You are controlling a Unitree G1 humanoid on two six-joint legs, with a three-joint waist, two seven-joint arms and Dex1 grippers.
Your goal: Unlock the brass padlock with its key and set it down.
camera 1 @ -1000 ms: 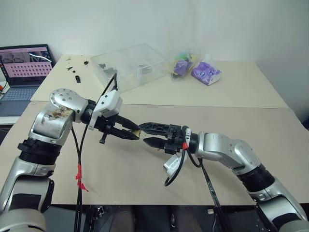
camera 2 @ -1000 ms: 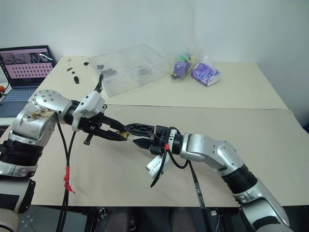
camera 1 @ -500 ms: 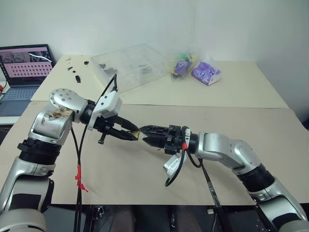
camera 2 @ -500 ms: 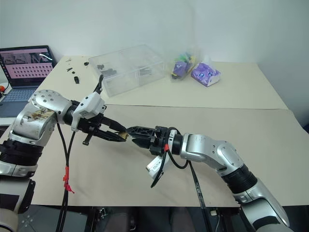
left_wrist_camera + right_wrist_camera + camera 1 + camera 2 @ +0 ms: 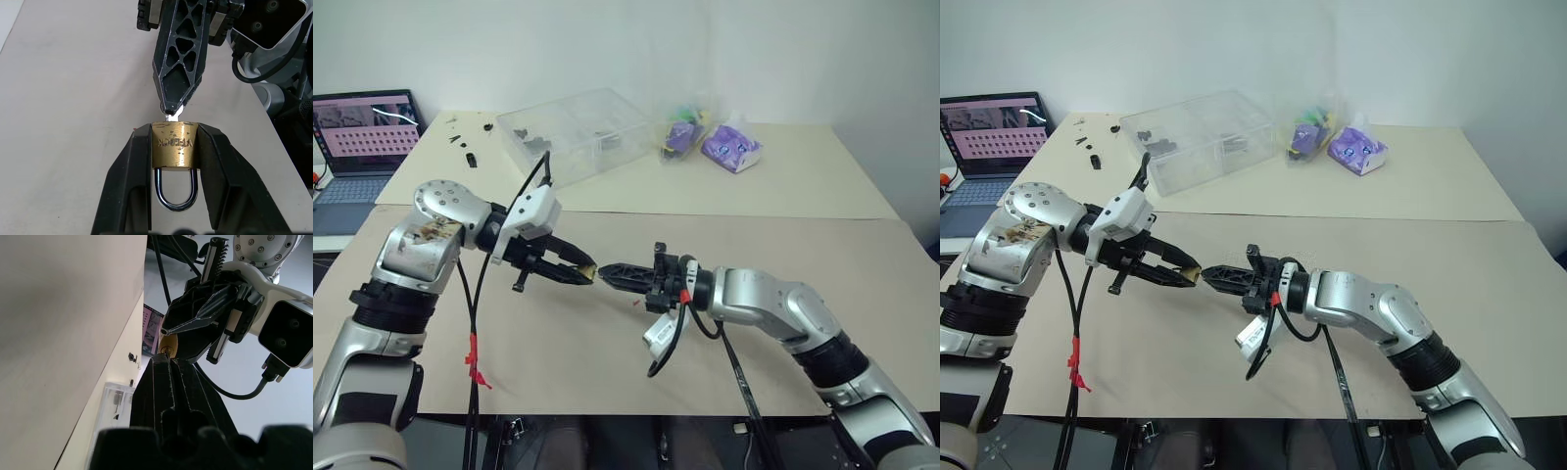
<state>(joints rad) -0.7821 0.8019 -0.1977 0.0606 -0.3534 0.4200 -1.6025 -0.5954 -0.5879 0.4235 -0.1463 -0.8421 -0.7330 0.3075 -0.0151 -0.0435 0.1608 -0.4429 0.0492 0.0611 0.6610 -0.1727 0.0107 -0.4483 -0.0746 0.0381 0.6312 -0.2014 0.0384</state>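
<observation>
Silver arms with black joints and cables end in black lattice-ribbed pincers, left pincer (image 5: pixel 584 273) and right pincer (image 5: pixel 607 271).

stamped "ye-lock" on brass padlock (image 5: pixel 175 145)

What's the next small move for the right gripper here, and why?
Probably a slow wrist roll to turn the key. The right gripper is shut on the silvery key, which meets the keyway end of the brass padlock. The left gripper clamps the padlock's body, and the shackle looks still seated, so it seems locked.
</observation>
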